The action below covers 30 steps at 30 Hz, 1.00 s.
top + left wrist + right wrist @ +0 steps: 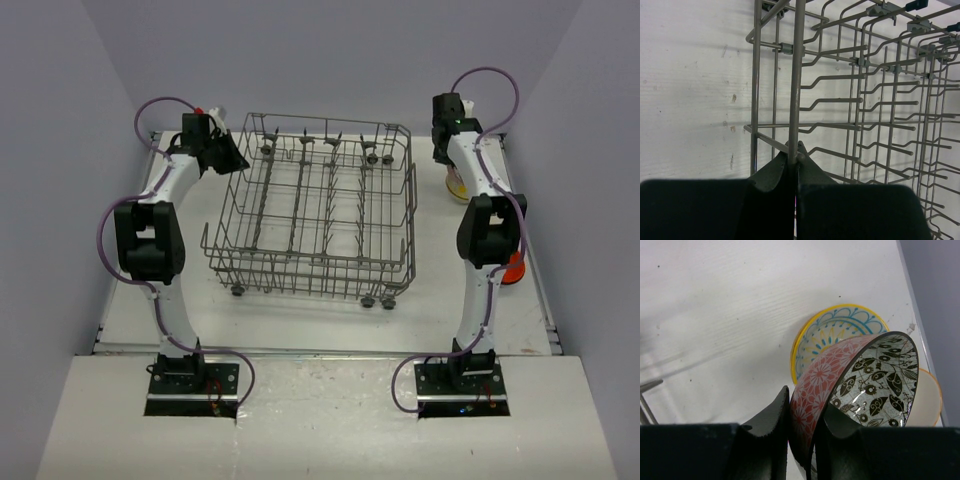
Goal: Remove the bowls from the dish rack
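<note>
White table [300,320], lilac walls; dish rack [315,215] mid-table, apparently empty. The left gripper [793,152] is clamped on a rack wire. The right gripper [807,415] pinches the pink bowl [822,377] by its rim, above the yellow-rimmed bowl [832,327] at far right. Step, judged: set-down. Next: lower gently, release.

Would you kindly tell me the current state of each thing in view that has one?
dish rack, upright on the table, no bowls visible in it.
left tool, shut on a dish rack wire.
right tool, shut on the rim of the pink bowl.
pink bowl, held tilted.
yellow-rimmed bowl, upright on the table.
cream bowl, on the table, partly hidden.
orange bowl, on the table, partly hidden.
</note>
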Each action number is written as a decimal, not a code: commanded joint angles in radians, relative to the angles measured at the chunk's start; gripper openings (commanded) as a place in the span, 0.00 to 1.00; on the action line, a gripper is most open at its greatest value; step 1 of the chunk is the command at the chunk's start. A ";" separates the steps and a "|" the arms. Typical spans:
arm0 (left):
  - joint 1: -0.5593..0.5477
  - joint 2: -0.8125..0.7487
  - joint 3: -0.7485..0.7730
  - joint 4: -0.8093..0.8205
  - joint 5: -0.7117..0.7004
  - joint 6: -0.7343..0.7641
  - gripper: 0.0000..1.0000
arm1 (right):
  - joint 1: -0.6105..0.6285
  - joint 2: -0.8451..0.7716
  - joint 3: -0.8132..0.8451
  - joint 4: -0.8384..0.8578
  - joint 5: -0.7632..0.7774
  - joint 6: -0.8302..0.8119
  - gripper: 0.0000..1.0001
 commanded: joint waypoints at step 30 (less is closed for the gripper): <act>0.033 0.042 -0.083 -0.156 -0.115 -0.041 0.00 | -0.054 0.139 0.054 -0.002 0.000 -0.059 0.00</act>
